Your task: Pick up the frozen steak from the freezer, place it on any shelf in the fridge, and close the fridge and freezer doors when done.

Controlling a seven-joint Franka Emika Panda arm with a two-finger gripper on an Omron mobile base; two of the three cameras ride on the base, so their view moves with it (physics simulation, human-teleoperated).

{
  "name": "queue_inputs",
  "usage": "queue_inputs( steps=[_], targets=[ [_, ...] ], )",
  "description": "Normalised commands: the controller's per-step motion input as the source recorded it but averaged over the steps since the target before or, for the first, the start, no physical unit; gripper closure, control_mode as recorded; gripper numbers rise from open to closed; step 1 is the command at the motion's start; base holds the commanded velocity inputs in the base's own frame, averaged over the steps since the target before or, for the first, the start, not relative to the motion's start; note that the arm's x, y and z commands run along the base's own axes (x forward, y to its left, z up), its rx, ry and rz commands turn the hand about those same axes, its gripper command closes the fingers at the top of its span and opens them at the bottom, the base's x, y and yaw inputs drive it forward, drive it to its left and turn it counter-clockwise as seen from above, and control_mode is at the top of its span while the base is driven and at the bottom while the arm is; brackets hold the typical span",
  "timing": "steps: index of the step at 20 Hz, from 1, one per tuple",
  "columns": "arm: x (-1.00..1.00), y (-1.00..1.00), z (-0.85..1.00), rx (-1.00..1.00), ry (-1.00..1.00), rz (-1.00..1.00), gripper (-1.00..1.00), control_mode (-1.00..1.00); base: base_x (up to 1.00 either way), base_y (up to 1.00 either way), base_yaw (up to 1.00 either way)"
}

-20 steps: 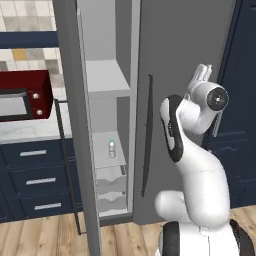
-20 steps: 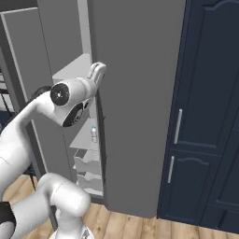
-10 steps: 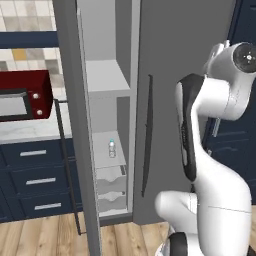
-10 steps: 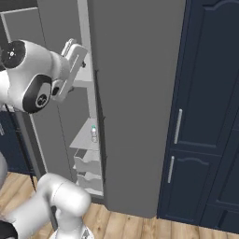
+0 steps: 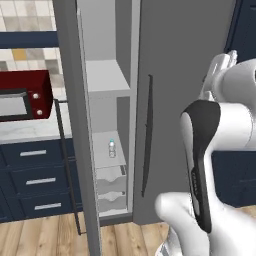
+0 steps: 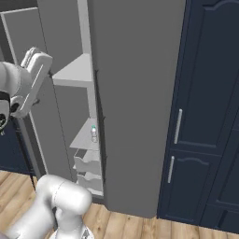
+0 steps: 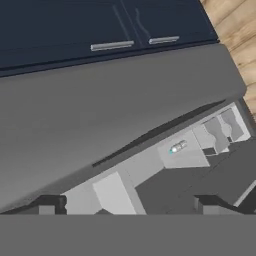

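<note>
The freezer (image 5: 107,80) stands open, its door (image 5: 75,125) swung out to the left. Its pale shelves hold a small bottle (image 5: 112,148) above white drawers (image 5: 111,177). The frozen steak is hidden from view. The fridge door (image 5: 185,100) is shut, and its dark bar handle (image 5: 146,135) runs down the left edge. My gripper (image 7: 127,207) is open and holds nothing. It hovers high in front of the unit, looking down on the fridge door (image 7: 100,110), the bottle (image 7: 177,147) and the drawers (image 7: 222,130). My hand (image 6: 35,70) is level with the upper freezer shelf (image 6: 77,70).
A red microwave (image 5: 25,95) sits on the counter left of the freezer, above navy drawers (image 5: 35,175). Tall navy cabinet doors (image 6: 205,93) with silver handles flank the fridge on the right. The open freezer door's handle (image 5: 67,170) juts out over the wooden floor.
The arm has drawn back and my hand has stayed at about the level of the upper freezer shelf. The unit and its doors have not moved.
</note>
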Motion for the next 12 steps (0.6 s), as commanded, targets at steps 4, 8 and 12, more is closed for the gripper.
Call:
queue_inputs(
  steps=[4,8,12],
  targets=[
    [-0.79,0.86,-0.15,0.06,-0.14,-0.03,-1.0,-1.0,0.0,0.0,0.0],
    [-0.64,1.0,0.0,0.0,-0.17,-0.1,-1.0,-1.0,0.0,0.0,0.0],
    [-0.3,1.0,-0.02,0.0,-0.12,-0.16,-1.0,-1.0,0.0,0.0,0.0]
  ],
)
